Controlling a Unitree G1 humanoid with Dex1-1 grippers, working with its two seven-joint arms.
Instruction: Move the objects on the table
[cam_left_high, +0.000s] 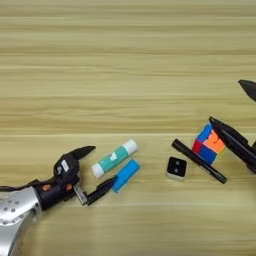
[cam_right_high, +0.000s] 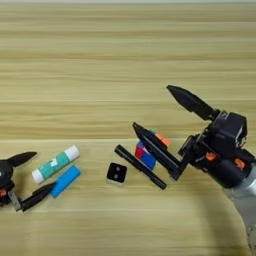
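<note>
Right claw (cam_right_high: 159, 116): spread open, lower finger well above orange-blue-red puzzle cube (cam_right_high: 148, 149). Left claw (cam_left_high: 95, 170): open around teal-white glue stick (cam_left_high: 114, 158).

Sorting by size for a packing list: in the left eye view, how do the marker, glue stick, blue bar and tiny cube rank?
1. Marker, longest.
2. Glue stick.
3. Blue bar, though the left gripper hides its lower end.
4. Tiny cube.

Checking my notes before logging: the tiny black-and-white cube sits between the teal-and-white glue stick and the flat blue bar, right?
No. The tiny black-and-white cube lies between the flat blue bar and the slim black marker, as the left eye view shows. The teal-and-white glue stick lies just beyond the blue bar.
</note>
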